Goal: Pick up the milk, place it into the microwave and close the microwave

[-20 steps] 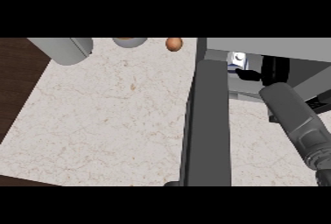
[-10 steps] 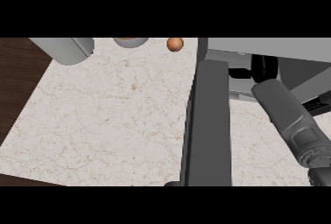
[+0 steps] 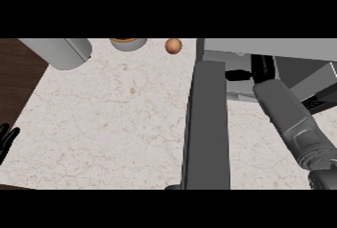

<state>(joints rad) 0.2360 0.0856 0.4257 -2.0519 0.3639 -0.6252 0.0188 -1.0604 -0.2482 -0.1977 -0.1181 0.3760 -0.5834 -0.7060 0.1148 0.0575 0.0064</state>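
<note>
Your right robot hand [image 3: 262, 67] has pushed farther into the microwave [image 3: 276, 44]; whether it is grasping, you cannot tell. The milk is probably hidden there. The door [image 3: 207, 133] stands open. The left robot hand [image 3: 6, 141] rests released, far left.

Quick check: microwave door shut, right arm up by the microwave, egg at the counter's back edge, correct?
No: the door is open, swung out over the counter, as the head view shows. The right arm is up by the microwave, and the egg is at the counter's back edge.
</note>
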